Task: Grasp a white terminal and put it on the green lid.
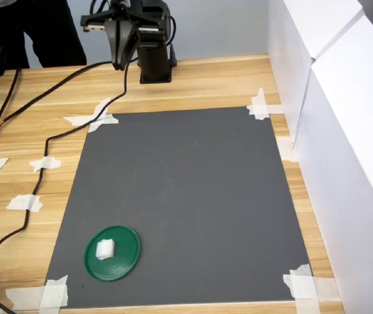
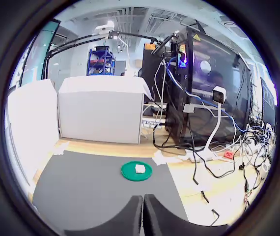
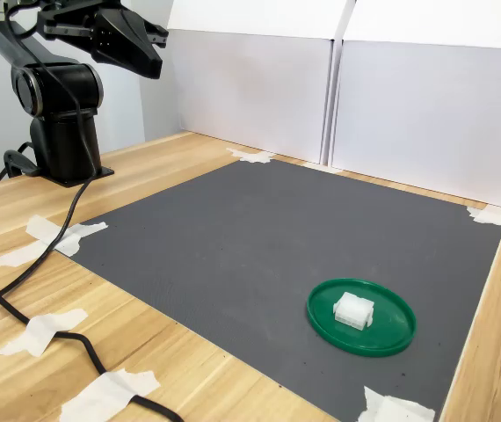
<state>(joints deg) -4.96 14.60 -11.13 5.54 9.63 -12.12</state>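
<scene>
Second exterior view puts the green lid [image 3: 361, 316] nearest the camera, at about five o'clock on the dark grey mat [image 3: 259, 237], and the white terminal [image 3: 353, 310] sits on it, a little off centre, fully inside the raised rim. In the first exterior view the same pair lies at about seven o'clock on the mat, close to a taped corner [image 1: 42, 294]. Farther back the mat is bare. Beyond it, at the far wooden table edge [image 3: 171, 149], the arm is folded up over its black base [image 3: 61, 145], with the gripper [image 2: 143, 214] high in the air and well apart from the lid. The wrist view shows its two dark fingers pressed together with only a thin seam between them, holding nothing. White panels [image 3: 409, 105] close off the far side, and a black cable [image 3: 48, 255] trails across the wood.

Judging from this layout, the placing step looks done and the arm is still moving. Nothing further seems needed beyond holding clear of the lid.
</scene>
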